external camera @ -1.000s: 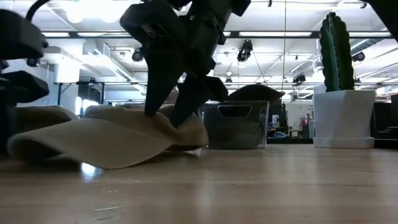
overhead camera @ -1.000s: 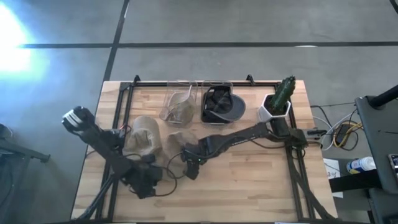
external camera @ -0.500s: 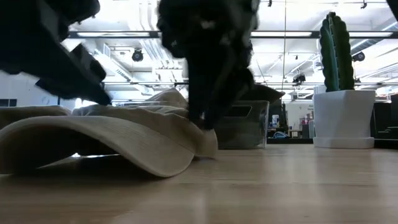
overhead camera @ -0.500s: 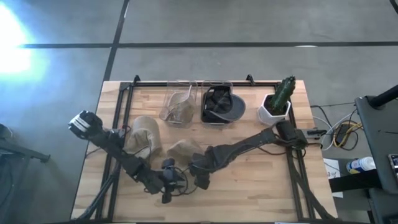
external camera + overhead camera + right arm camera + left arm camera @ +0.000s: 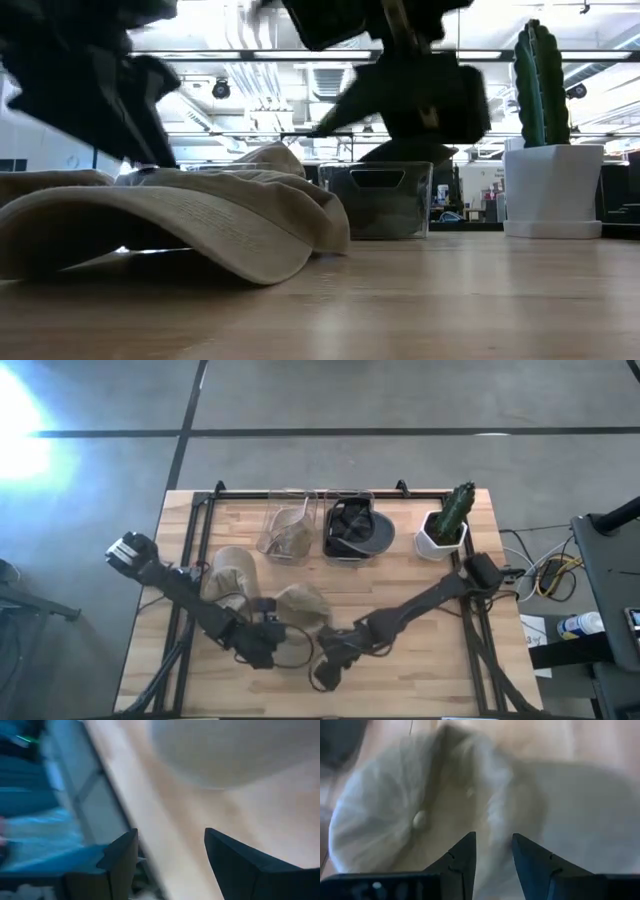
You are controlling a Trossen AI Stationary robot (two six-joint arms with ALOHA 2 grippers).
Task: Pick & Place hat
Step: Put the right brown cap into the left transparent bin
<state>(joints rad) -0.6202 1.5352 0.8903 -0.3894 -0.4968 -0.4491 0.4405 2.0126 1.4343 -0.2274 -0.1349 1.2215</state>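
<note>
A tan hat (image 5: 300, 603) lies on the wooden table with its brim flat on the top (image 5: 200, 215). My left gripper (image 5: 268, 635) hovers just at its near-left side, open. In the left wrist view the fingers (image 5: 494, 845) point at the crown (image 5: 420, 805) with its button. My right gripper (image 5: 328, 672) is open, nearer the table's near edge than the hat and apart from it. Its wrist view (image 5: 170, 840) shows bare table, with the hat's brim (image 5: 235, 750) beyond.
A second tan hat (image 5: 228, 575) lies to the left of the first. Along the far edge stand a clear bin holding a tan hat (image 5: 285, 532), a clear bin holding a dark hat (image 5: 350, 530) and a potted cactus (image 5: 447, 520). Bare wood lies to the near right.
My right gripper has drawn off the tan hat toward the table's near edge and risen. The hat has slid a little toward the near edge and now lies still. My left gripper has moved right, then toward the hat.
</note>
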